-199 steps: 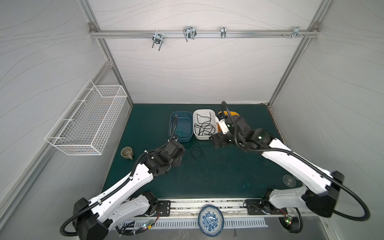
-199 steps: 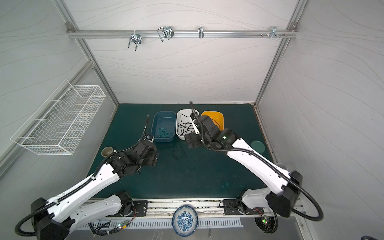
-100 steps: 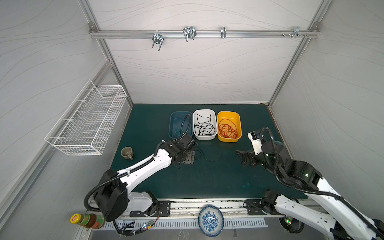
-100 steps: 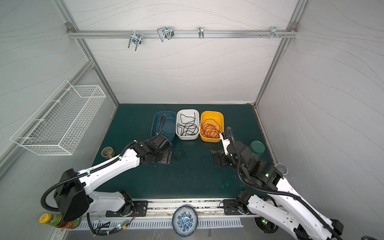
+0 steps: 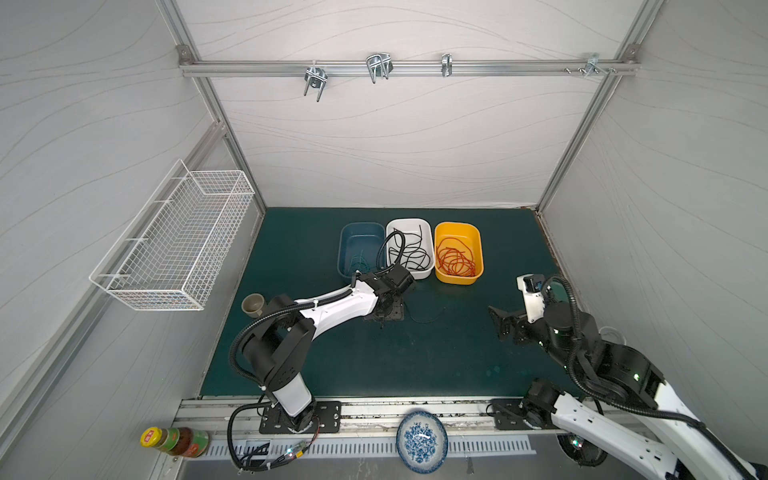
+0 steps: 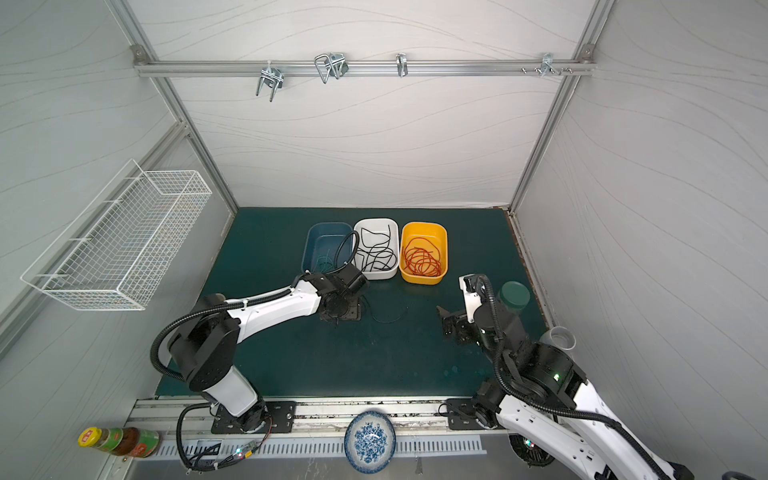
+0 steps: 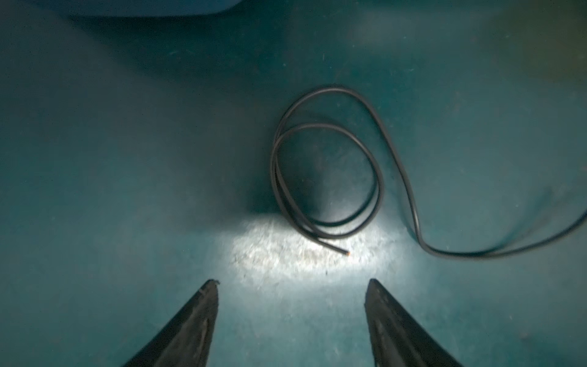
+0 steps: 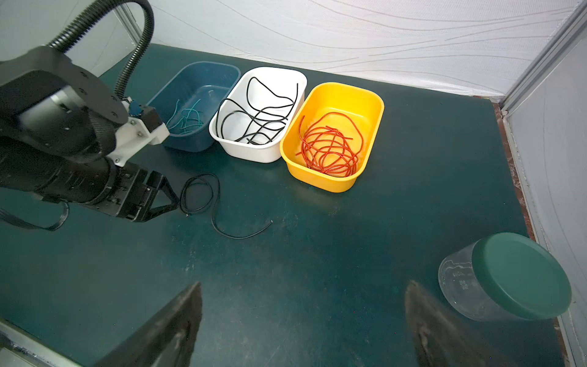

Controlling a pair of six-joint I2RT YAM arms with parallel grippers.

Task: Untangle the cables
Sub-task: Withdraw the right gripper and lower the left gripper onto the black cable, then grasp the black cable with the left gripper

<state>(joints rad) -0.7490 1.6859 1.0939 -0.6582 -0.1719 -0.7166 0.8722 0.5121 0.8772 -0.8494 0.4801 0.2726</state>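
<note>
One left end effector (image 7: 292,281) low, beside cable (image 7: 378,184)

Black cable (image 7: 380,190) tail blurred, cut by frame edge; blue blur (image 7: 143,6) possibly tub.

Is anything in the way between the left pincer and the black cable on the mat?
No. In the left wrist view only bare mat lies between the open left pincer and the loose black cable.
</note>
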